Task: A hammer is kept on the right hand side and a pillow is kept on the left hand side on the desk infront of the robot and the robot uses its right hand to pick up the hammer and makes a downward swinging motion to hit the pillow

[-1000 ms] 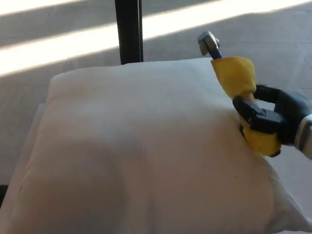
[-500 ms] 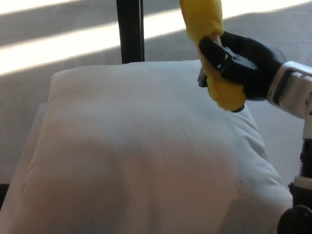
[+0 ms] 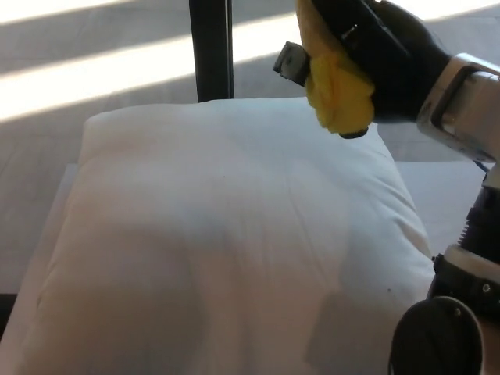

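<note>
A large white pillow (image 3: 226,242) fills most of the head view. My right hand (image 3: 383,55) is raised above the pillow's far right corner, at the top right of the picture, shut on the hammer's yellow handle (image 3: 336,90). The hammer's grey metal head (image 3: 291,61) is out of view above the picture's top edge. My left hand does not show.
The pillow lies on a pale desk whose edge (image 3: 62,187) shows at the left. A black vertical post (image 3: 211,47) stands behind the pillow. My right arm's joints (image 3: 453,312) fill the lower right corner. Sunlit floor lies beyond.
My right hand has lifted the hammer from the pillow's right edge up and over its far corner. The hammer's head is now out of view above the picture's top edge.
</note>
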`<state>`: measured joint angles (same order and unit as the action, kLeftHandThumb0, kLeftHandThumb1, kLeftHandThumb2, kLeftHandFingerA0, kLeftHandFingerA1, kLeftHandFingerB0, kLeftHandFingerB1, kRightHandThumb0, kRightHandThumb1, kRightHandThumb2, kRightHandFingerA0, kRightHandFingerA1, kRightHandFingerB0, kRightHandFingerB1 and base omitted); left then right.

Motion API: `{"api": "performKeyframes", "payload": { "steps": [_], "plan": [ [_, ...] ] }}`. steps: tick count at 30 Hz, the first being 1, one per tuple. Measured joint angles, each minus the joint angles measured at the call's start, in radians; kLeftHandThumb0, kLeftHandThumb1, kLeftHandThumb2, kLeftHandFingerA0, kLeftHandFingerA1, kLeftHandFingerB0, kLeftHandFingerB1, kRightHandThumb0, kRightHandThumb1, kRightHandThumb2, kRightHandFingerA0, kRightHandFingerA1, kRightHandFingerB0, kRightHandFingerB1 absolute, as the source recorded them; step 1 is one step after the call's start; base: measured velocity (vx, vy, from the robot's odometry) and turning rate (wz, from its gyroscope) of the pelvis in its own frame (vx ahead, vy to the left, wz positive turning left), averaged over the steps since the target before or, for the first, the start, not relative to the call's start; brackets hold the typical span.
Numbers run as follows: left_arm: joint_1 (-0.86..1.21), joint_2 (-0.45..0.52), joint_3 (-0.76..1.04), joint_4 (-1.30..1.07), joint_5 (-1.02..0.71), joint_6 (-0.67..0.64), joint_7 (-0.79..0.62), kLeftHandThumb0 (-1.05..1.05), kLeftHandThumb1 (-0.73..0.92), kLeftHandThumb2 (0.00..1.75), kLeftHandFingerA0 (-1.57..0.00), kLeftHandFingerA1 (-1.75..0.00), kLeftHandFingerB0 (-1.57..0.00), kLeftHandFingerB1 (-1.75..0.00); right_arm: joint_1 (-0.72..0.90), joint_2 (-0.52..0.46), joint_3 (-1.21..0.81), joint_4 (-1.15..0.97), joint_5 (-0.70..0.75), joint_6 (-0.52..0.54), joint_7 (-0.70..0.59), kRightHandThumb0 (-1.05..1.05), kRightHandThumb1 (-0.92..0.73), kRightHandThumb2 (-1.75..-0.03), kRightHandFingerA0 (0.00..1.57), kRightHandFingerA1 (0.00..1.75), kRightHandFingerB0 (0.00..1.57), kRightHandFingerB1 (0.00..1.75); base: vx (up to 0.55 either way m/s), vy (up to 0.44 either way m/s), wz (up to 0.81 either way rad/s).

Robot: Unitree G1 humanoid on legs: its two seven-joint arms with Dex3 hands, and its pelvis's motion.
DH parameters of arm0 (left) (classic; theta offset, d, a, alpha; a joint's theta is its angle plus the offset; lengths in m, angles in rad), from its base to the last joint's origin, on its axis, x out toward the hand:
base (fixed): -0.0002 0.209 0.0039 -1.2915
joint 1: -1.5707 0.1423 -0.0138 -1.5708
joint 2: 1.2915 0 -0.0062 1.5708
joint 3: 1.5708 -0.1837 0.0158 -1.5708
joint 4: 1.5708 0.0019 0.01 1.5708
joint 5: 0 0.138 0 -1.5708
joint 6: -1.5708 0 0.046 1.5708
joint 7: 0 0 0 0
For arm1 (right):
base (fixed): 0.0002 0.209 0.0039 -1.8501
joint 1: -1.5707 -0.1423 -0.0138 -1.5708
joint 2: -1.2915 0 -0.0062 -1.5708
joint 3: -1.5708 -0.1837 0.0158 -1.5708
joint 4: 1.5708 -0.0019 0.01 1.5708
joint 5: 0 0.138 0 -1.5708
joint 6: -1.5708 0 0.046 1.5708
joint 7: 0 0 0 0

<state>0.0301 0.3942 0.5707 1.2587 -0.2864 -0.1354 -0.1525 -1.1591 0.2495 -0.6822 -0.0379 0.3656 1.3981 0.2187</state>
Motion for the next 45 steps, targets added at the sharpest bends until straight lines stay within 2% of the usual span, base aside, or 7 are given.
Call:
{"api": "performKeyframes", "payload": {
  "steps": [6,15,18,21,22,24,45],
  "plan": [
    [0.000,0.001,0.005,0.001,-0.004,0.000,-0.001,-0.58,0.55,0.90,-0.63,-0.63,-0.47,-0.57,0.000,0.004,-0.062,-0.058,0.010,0.092,-0.012,-0.31,-0.66,-1.18,0.99,1.75,0.69,1.75,0.00,0.000,0.00],
    [-0.010,0.012,0.009,0.001,-0.010,-0.001,-0.011,-0.56,0.70,0.61,-0.71,-0.50,-0.56,-0.46,0.171,-0.020,0.060,-0.107,0.046,0.181,-0.057,-0.43,-0.78,-0.86,1.03,1.75,0.75,1.48,0.00,0.000,0.00],
    [-0.014,0.014,0.008,0.000,-0.010,-0.001,-0.011,-0.60,0.54,0.90,-0.63,-0.63,-0.48,-0.58,0.276,-0.031,0.119,-0.103,0.047,0.193,-0.067,-0.35,-0.72,-1.03,1.06,1.75,0.79,1.61,0.00,0.000,0.00],
    [-0.015,0.014,0.007,-0.003,-0.010,-0.001,-0.011,-0.58,0.70,0.60,-0.71,-0.50,-0.53,-0.45,0.378,-0.033,0.175,-0.101,0.046,0.199,-0.082,-0.32,-0.71,-1.06,1.05,1.75,0.77,1.58,0.00,0.000,0.00],
    [-0.017,0.014,0.006,-0.005,-0.010,-0.001,-0.011,-0.60,0.54,0.90,-0.63,-0.63,-0.49,-0.58,0.413,-0.033,0.196,-0.100,0.046,0.199,-0.088,-0.29,-0.67,-1.14,1.05,1.75,0.69,1.69,0.00,0.000,0.00],
    [-0.019,0.014,0.006,-0.005,-0.010,-0.001,-0.011,-0.57,0.70,0.62,-0.70,-0.50,-0.52,-0.45,0.475,-0.032,0.238,-0.101,0.046,0.200,-0.095,-0.31,-0.63,-1.18,1.05,1.75,0.72,1.66,0.00,0.000,0.00],
    [-0.038,0.043,0.000,-0.022,-0.011,0.000,-0.018,-0.58,0.70,0.62,-0.67,-0.48,-0.50,-0.44,0.770,0.008,0.384,-0.176,0.070,0.160,-0.142,-0.34,-0.71,-1.07,1.10,1.75,0.73,1.59,0.00,0.000,0.00]
  ]
}}
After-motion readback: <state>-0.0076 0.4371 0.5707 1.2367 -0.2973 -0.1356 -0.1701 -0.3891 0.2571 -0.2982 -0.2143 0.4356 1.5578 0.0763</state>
